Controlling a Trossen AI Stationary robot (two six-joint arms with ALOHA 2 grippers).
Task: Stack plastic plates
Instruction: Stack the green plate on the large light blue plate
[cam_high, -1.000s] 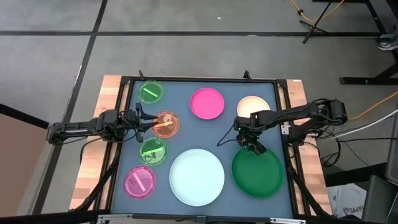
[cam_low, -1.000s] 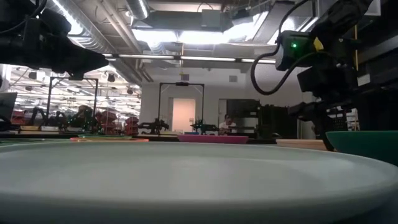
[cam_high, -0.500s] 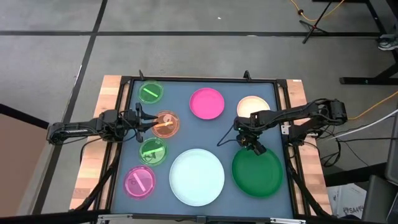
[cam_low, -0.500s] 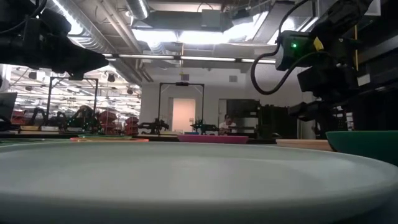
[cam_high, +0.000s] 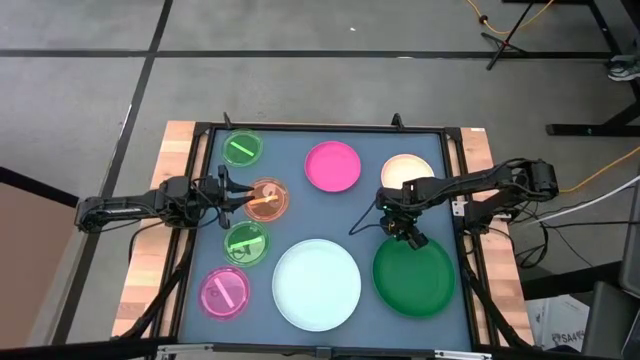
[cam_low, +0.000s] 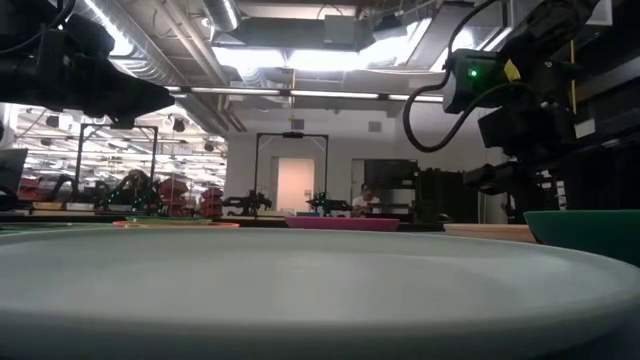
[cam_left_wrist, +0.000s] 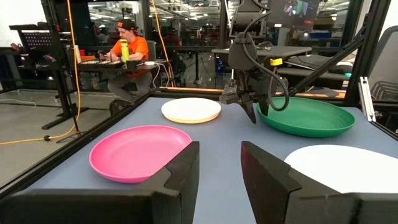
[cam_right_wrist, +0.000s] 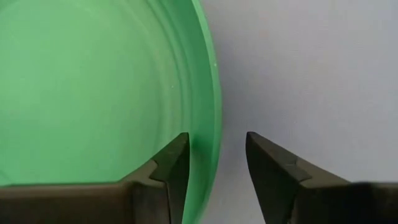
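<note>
Eight plates lie flat and apart on the blue mat. The dark green plate (cam_high: 418, 280) is at the near right, with the white plate (cam_high: 316, 284) beside it. My right gripper (cam_high: 405, 232) is open at the green plate's far-left rim (cam_right_wrist: 214, 112); one finger is over the inside and one over the mat outside. My left gripper (cam_high: 228, 196) is open and level at the left edge of the orange plate (cam_high: 267, 199). Farther off lie the pink plate (cam_high: 333, 166) and the cream plate (cam_high: 407, 171); at the left lie two translucent green plates (cam_high: 241, 149) (cam_high: 246, 242) and the magenta plate (cam_high: 225, 293).
A black frame (cam_high: 320, 128) borders the mat, with wooden table edges (cam_high: 150, 250) outside it. Bare mat (cam_high: 360, 215) lies between the plates in the middle. A person in an orange shirt (cam_left_wrist: 127, 46) sits at a desk beyond the table.
</note>
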